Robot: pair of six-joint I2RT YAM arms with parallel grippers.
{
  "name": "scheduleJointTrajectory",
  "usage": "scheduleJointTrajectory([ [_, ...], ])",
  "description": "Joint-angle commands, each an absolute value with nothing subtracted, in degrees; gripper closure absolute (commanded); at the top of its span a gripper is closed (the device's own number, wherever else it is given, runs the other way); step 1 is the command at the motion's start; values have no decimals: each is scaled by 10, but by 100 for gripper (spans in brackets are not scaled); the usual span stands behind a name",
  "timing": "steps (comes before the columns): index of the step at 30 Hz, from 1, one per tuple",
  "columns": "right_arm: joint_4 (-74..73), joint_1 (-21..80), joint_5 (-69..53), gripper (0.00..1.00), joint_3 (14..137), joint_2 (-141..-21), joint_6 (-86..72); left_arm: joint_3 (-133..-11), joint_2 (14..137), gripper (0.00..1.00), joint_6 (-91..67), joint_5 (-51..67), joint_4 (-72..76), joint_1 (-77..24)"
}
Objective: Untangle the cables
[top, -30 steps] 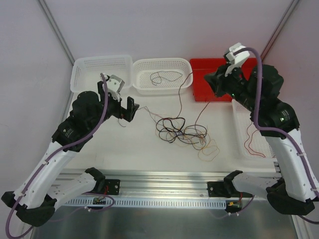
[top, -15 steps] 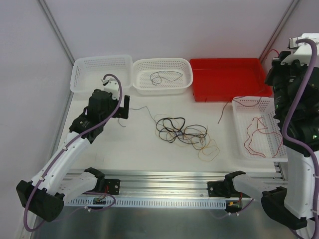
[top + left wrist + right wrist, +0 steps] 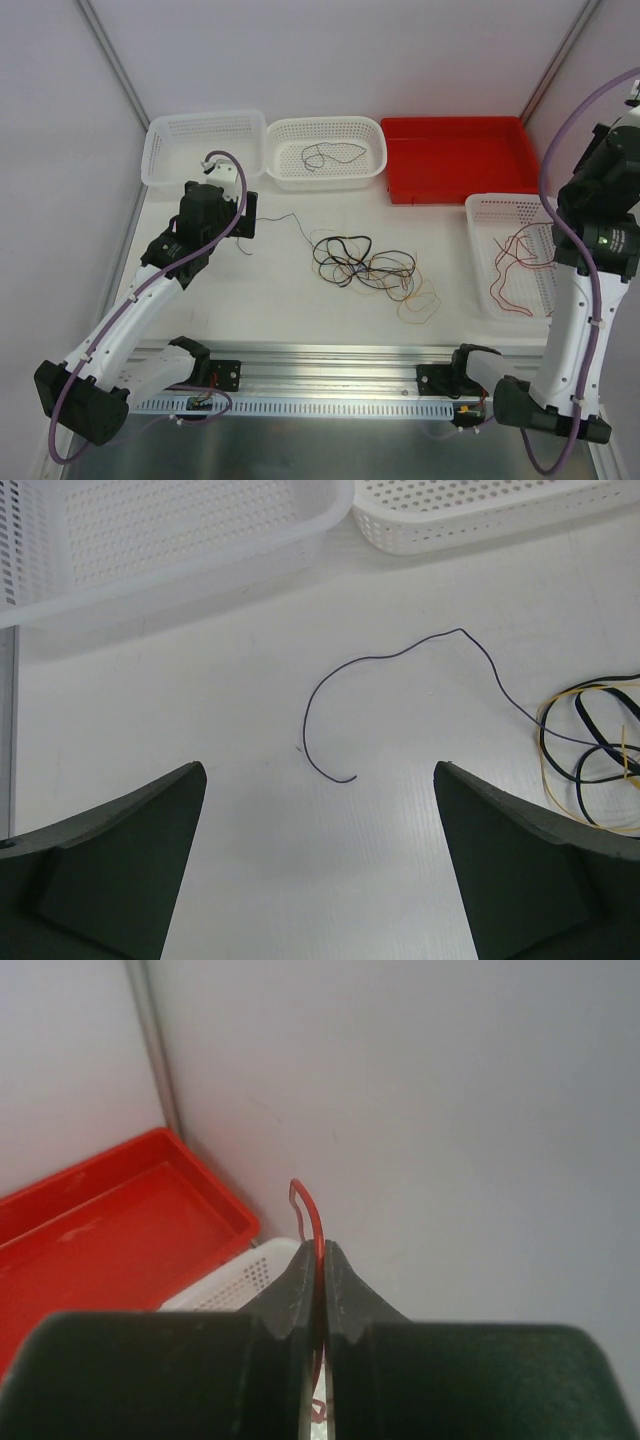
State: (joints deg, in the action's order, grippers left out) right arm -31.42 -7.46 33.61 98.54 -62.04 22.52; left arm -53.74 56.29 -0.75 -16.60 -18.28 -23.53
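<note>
Cables: the main tangle point(image 3: 365, 270) lies flat near the middle of the table point(image 3: 250, 300). It is thin loops of black and orange-yellow crossing one another. One dark strand point(image 3: 400, 665) runs out of it to the left and ends in a loose hook on bare table. Another dark cable point(image 3: 325, 155) lies curled in the middle white basket point(image 3: 375, 168). Several red strands point(image 3: 512, 268) sit in the right white basket point(image 3: 478, 212).

Left gripper point(image 3: 320, 855): I see its fingers spread wide with nothing between them. It hangs over the hooked end of the dark strand, apart from it.

Right gripper point(image 3: 322, 1260): it is pressed together, pinching a red cable point(image 3: 316, 1222). The cable's bent end stands up past the fingertips. The arm is raised high at the right side, above the right white basket. In the overhead view I cannot follow this cable down to the strands in that basket.

Surface: a white matte tabletop, with an aluminium rail point(image 3: 330, 355) along the near edge. At the far edge stand a left white basket point(image 3: 158, 150), the middle one, and a red tray point(image 3: 450, 160). The right basket is set lengthwise below the tray.

Room: pale plain walls, with grey corner posts point(image 3: 112, 62) slanting up on both sides.
</note>
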Motion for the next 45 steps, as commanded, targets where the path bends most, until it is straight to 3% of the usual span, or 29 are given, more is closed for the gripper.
scheduleJointTrajectory([
  [1, -264, -133, 306, 99, 915, -620, 150, -536, 560, 1, -6, -175, -168, -231],
  [7, -241, -205, 256, 99, 810, -635, 60, -535, 561, 1, -5, -173, -168, -231],
  [26, -257, -257, 166, 99, 589, -731, -90, -533, 560, 1, -5, -175, -168, -231],
  [32, -305, -272, 183, 99, 602, -815, -134, -532, 561, 1, 8, -176, -167, -231],
  [38, -293, -270, 193, 99, 640, -709, -110, -533, 566, 1, 7, -174, -167, -231],
  [45, -323, -270, 130, 99, 810, -662, -64, -531, 567, 1, 8, -179, -168, -231],
])
